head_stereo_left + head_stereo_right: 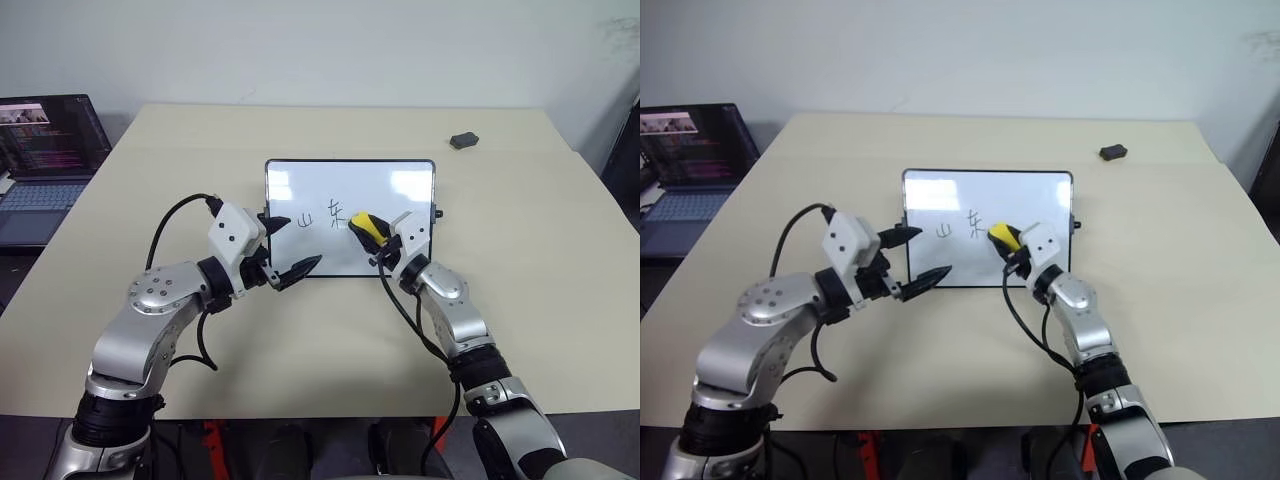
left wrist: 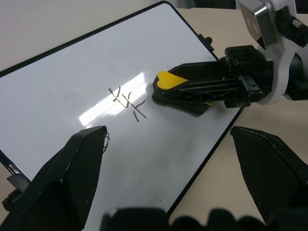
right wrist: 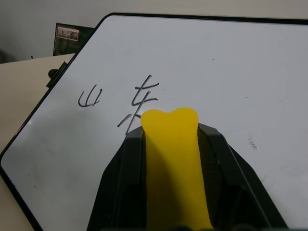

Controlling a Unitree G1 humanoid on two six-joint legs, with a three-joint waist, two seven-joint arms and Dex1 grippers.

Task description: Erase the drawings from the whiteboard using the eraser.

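Two black marker characters, the drawings (image 1: 321, 217), sit in a row on the whiteboard (image 1: 300, 185), thin handwritten strokes on glossy white. I see the board as a small rectangle with a thin black frame, rounded corners and a small black knob on its side, propped upright in the middle of the beige matte table (image 1: 540, 300). My right gripper (image 1: 366, 232) is clamped on the eraser (image 1: 365, 227), a smooth yellow rounded block pinched between the two black fingers; its tip rests over the white surface just beside the right-hand character, and I cannot tell whether it presses on the board. My left gripper (image 1: 293, 247) stands released, its pointed black fingers spread wide with nothing between them, straddling the board's near left corner. A small dark grey object (image 1: 463, 140) lies near the far right part of the table, well apart from the board. A laptop (image 1: 45, 160) with a lit screen stands off the table's left side.
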